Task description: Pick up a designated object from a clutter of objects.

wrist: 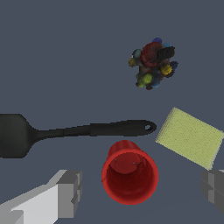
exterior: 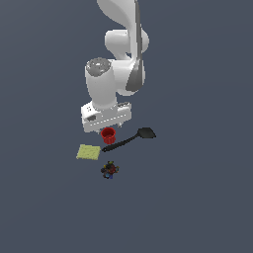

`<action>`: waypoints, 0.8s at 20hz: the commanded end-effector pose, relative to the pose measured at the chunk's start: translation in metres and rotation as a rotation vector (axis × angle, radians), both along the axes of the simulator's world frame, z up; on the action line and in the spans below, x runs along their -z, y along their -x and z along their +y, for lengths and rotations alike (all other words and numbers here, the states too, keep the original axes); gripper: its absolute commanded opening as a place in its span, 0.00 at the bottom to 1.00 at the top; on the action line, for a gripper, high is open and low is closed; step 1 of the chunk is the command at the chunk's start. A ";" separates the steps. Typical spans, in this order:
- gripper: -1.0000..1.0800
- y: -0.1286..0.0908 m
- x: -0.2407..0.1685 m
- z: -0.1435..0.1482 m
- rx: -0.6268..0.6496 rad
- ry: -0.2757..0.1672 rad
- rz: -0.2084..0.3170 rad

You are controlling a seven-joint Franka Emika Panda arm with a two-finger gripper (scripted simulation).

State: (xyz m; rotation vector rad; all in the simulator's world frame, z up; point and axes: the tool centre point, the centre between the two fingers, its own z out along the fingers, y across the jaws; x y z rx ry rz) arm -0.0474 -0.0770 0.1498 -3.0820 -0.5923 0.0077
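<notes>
- Between the two grey fingers in the wrist view sits the red cup, upright on the dark table, mouth open toward the camera; the jaws stand wide apart, one finger on each side of it, gripping nothing.
- From the exterior view, the cup lies just under the white hand, with the gripper low over it; how far the fingertips have still to drop cannot be read from either view.
- Risk one: the cup is not centred in the gap. It looks nearer one finger than the other, so on closing that finger would likely touch first and shove or tip the cup before the other arrives.
- Risk two: the sides taper. A pinch taken high near the rim, or with too little depth, may squeeze the cup out downward and let it slip during the lift.
- Risk three: the black spatula lies just beside the cup, its handle end nearly against the cup's far wall. A finger coming down off line could land on the handle, or the cup could be pushed into it and skid.
- Risk four: the yellow-green pad is near the other finger; a descent drifting that way might catch its corner and drag it.
- Farther off, the small multicoloured toy is well apart from the cup and seems unlikely to interfere.
</notes>
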 end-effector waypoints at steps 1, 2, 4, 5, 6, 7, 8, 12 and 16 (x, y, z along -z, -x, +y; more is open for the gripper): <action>0.96 0.008 0.014 -0.005 -0.044 0.000 -0.002; 0.96 0.011 0.019 -0.006 -0.059 0.000 -0.003; 0.96 0.017 0.028 -0.009 -0.087 0.000 -0.003; 0.96 0.019 0.031 -0.010 -0.099 0.000 -0.004; 0.96 0.021 0.035 -0.012 -0.110 0.000 -0.004; 0.96 0.024 0.038 -0.013 -0.120 0.000 -0.004; 0.96 0.026 0.041 -0.014 -0.129 0.001 -0.005; 0.96 0.032 0.049 -0.016 -0.156 0.001 -0.005; 0.96 0.035 0.052 -0.017 -0.168 0.002 -0.006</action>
